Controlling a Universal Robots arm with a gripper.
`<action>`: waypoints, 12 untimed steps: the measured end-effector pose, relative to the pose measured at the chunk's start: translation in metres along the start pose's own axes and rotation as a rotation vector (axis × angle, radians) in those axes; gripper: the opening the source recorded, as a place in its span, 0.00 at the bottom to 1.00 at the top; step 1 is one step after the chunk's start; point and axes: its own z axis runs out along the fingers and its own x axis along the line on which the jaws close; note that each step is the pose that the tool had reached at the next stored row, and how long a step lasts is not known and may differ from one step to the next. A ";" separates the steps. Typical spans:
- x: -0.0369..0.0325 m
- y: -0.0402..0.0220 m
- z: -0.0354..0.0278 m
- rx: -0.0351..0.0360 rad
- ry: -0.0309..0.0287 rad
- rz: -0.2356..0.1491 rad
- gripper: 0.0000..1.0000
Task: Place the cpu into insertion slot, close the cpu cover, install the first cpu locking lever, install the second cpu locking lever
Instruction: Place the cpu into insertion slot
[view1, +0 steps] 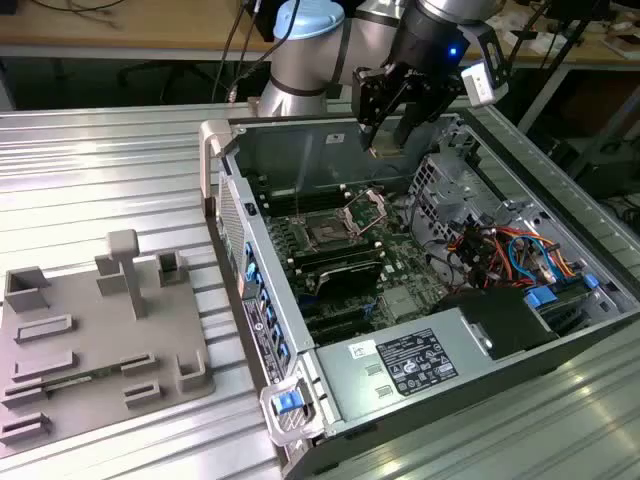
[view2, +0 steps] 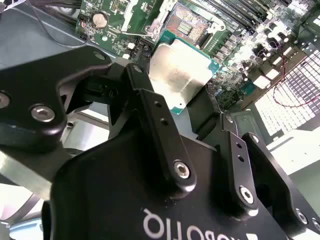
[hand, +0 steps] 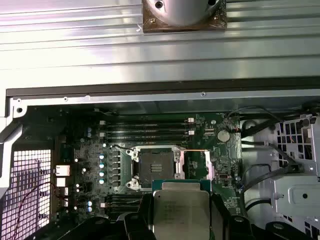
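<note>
**Silver-topped cpu pinched above the bare slot**

Black pincer (hand: 181, 214) fingers (view2: 150, 107) are clamped on two opposite edges of the cpu (hand: 181, 207). They hold it flat, metal top toward the wrist cameras, with its green rim showing past the fingertips. The chip is in the air, not seated.

The slot (hand: 152, 167) lies on the motherboard (hand: 90, 165) underneath, just past the chip's free edge in both wrist views. It is square to the chip, so their sides run roughly parallel. Its contact field is bare and dark. The cover (view1: 368, 208) is swung up on its hinge, leaving the slot open from above.

In the exterior view the pincer hangs over the far part of the case (view1: 300, 330). The slot sits lower and toward that view's left of it, and the raised cover stands between the two. That view gives the height gap, which I judge to be clear air.

The first wrist view shows the chip's edge lined up with the slot's frame. The second wrist view shows the grip itself, which I judge to be a firm one on the chip's sides. The case rests on a ribbed metal table (view1: 110, 170).
</note>
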 end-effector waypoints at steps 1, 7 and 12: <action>0.0000 0.0000 0.0000 0.0000 0.0000 0.000 0.55; 0.0000 0.0000 0.0000 0.0000 0.0000 0.000 0.55; 0.0000 0.0000 0.0001 -0.0005 -0.0023 0.026 0.55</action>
